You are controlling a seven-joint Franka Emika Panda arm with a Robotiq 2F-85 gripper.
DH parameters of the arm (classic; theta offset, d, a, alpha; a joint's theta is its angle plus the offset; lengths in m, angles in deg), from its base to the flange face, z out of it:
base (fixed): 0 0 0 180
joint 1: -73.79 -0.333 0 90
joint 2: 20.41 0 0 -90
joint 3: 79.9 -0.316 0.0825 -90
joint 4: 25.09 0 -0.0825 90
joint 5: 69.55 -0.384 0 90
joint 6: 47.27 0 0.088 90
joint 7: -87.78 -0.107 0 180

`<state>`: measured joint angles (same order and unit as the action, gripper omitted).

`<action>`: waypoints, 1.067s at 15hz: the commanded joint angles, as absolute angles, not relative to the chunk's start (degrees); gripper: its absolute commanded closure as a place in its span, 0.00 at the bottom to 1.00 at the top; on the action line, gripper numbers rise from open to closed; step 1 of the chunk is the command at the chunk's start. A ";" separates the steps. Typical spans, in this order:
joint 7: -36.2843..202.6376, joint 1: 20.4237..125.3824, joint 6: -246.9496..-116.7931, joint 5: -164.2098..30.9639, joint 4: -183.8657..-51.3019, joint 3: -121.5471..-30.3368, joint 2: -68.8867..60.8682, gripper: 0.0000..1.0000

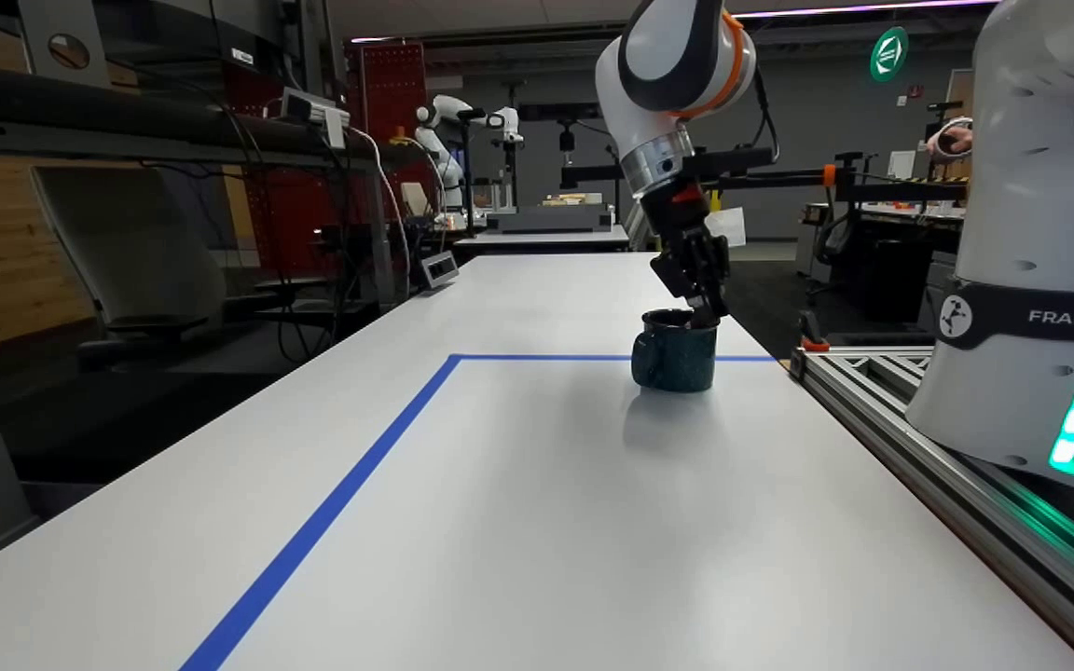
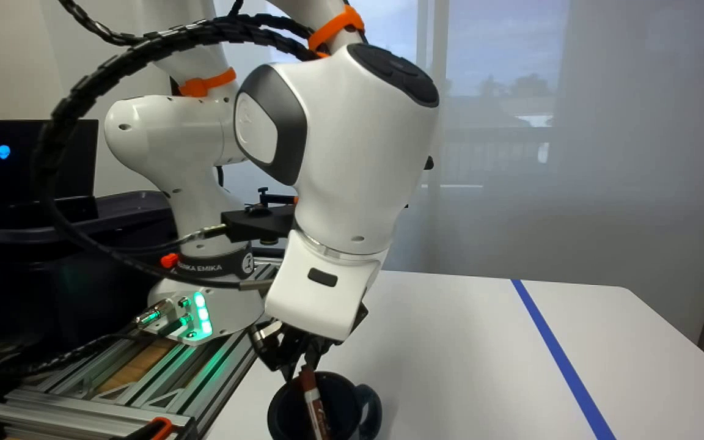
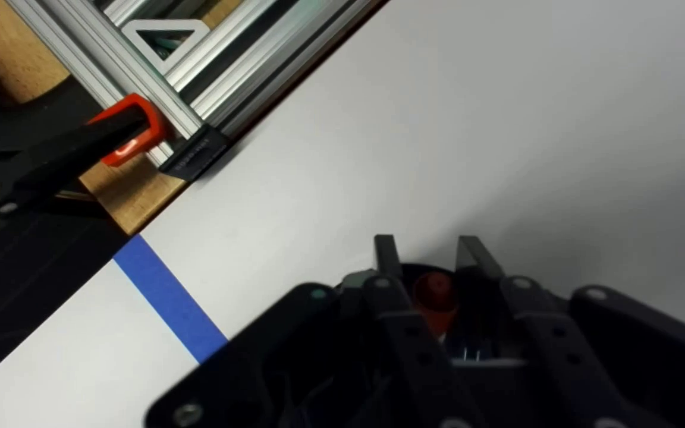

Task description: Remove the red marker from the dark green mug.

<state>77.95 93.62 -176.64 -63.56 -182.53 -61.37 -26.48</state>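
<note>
Long white bench: smooth top, low sheen, soft reflections. Straight blue tape strip, meeting the bench's rail-side edge: flat, matt. Silver slotted rails along that edge: bare metal, satin. Brown wooden board beside it: visible grain. Squat dark green mug, near that edge: smooth, faintly glossy, enamel-like. Red-and-white stick-shaped marker: plastic-looking, smooth. White rounded robot arm: smooth, glossy shell. Black two-fingered gripper: mostly matt.

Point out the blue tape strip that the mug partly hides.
In an exterior view, the crosswise strip, showing on both sides of the mug; the lengthwise strip runs clear of it.
</note>
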 commanded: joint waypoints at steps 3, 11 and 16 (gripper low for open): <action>80.23 94.68 -177.91 -64.24 -182.50 -60.25 -25.50 0.59; 80.28 94.92 -179.65 -65.50 -182.38 -59.64 -25.82 0.98; 80.68 94.63 -179.37 -65.46 -182.14 -60.04 -26.75 0.96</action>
<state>79.08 94.48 -178.59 -64.54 -182.20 -60.00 -26.01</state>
